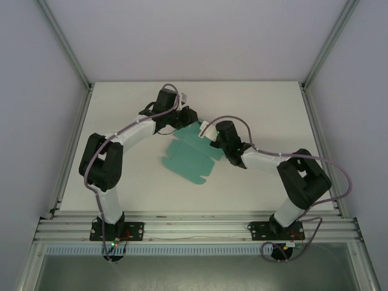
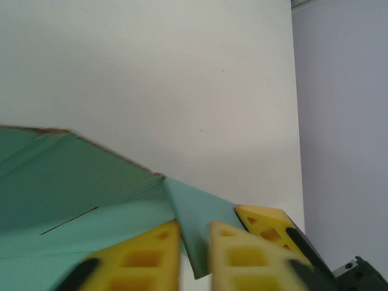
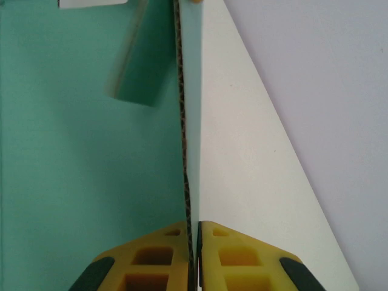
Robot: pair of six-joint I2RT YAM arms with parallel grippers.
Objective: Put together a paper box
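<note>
The paper box (image 1: 188, 159) is seen as an unfolded teal-green sheet with cut flaps and tabs, laid across the middle of the desk (image 1: 260, 109). Its far end is reached by both arms, slightly beyond the desk's middle.

From the top view, the left end effector (image 1: 188, 119) is placed at the sheet's far left corner and the right end effector (image 1: 209, 138) at its far right edge, the two set close together over the desk's middle.

In the right wrist view, the right end effector (image 3: 194, 225) is shown pressed together on the card. The fluted edge of the paper box (image 3: 73, 151) is caught between the two yellow fingers (image 3: 151, 257), with the bare desk (image 3: 242, 182) seen to the right of that edge.

In the left wrist view, a narrow flap of the paper box (image 2: 73, 182) is found between the yellow fingers (image 2: 145, 257) of the left end effector (image 2: 195, 229). A small gap is kept by those fingers (the flap fills it at a slant), so it cannot be told whether the flap is pinched or merely enclosed. A crease and a fine slit are shown on the panel beside the flap, and pale desk (image 2: 151, 73) is seen beyond it.
</note>
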